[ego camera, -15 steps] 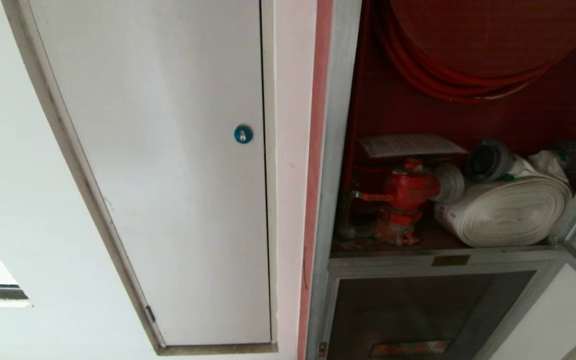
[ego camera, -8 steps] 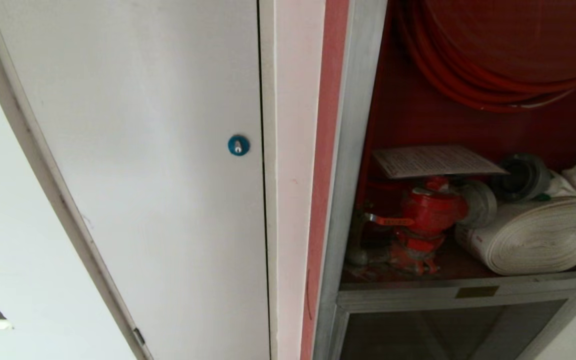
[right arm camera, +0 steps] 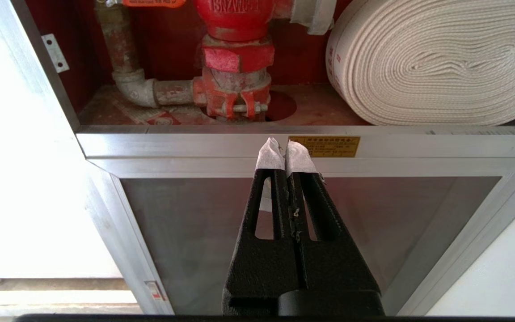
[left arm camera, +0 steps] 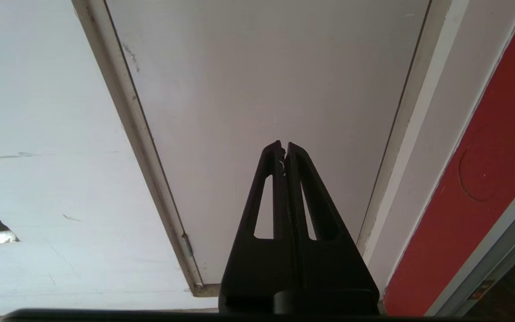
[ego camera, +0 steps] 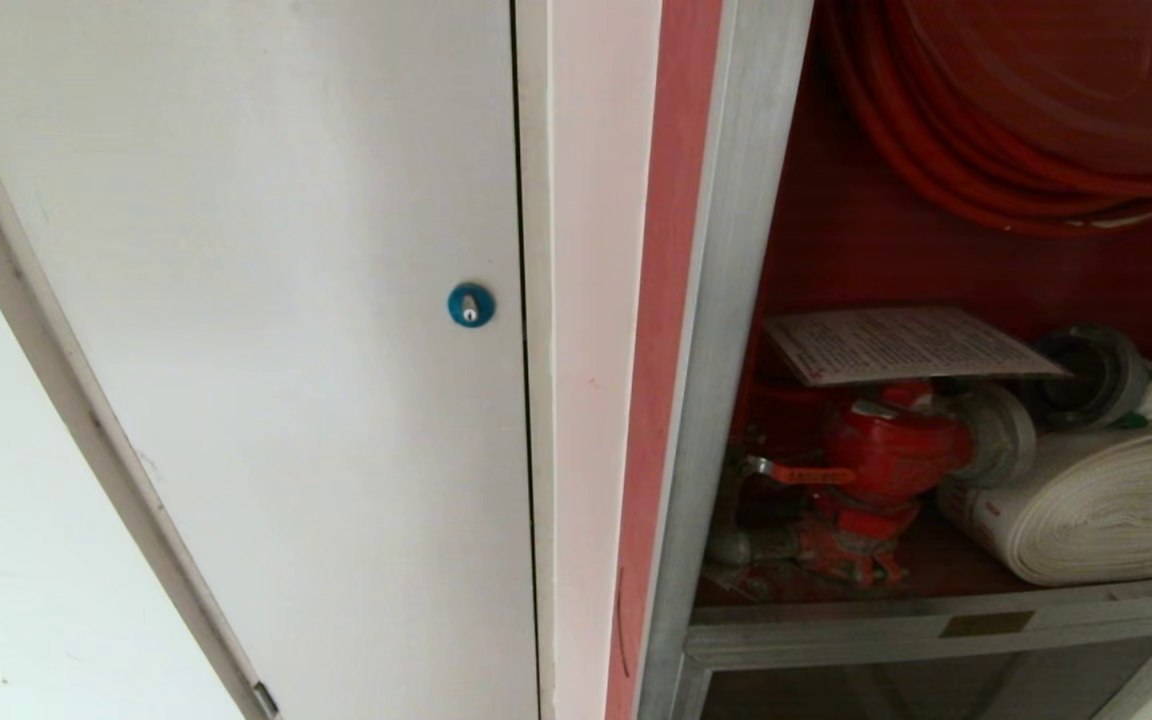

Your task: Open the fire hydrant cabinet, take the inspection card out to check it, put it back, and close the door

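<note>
Atop the red valve [ego camera: 886, 450], only the head view shows the inspection card [ego camera: 901, 343].

A plain white panel door [ego camera: 286, 350] stands closed, a round blue lock [ego camera: 470, 305] near its right edge. Beside it runs a white wall strip [ego camera: 586, 300] with a red band [ego camera: 671, 250].

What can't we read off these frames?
- Inspection card text: head view, too small.
- The door's top end: in no view, past the frame edges.
- Hose reel: head view, top cut off.
- Yellow plate text: right wrist view, too small, partly behind right gripper.
</note>
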Robot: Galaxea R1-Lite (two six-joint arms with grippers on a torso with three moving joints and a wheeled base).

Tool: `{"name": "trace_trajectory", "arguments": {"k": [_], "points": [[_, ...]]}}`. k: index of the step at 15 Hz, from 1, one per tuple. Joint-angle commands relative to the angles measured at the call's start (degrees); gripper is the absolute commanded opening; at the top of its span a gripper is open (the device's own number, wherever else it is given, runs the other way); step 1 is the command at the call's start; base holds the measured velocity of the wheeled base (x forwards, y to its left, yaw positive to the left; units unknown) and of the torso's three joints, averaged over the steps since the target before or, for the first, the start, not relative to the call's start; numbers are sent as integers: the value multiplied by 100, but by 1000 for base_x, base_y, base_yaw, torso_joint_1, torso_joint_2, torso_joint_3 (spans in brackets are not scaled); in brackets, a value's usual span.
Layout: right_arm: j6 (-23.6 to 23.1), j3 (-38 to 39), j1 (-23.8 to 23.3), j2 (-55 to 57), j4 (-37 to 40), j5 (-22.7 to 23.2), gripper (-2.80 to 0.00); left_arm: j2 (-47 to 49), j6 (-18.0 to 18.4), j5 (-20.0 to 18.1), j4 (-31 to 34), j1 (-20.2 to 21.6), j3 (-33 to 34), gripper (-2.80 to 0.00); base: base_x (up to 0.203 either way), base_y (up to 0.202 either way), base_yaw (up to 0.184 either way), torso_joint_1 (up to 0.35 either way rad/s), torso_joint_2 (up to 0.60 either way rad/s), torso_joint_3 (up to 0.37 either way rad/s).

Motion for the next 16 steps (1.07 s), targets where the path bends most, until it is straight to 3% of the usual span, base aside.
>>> {"name": "trace_trajectory", "arguments": {"k": [1,16], "points": [[-17,0,2,-1,-7,0,-280,-1,-2,-3,-5,0,35,-280,0,0,0,0,0,0],[27,-42,2,75,86,3,-280,-1,-3,-3,-5,0,35,-280,0,0,0,0,0,0]]}}
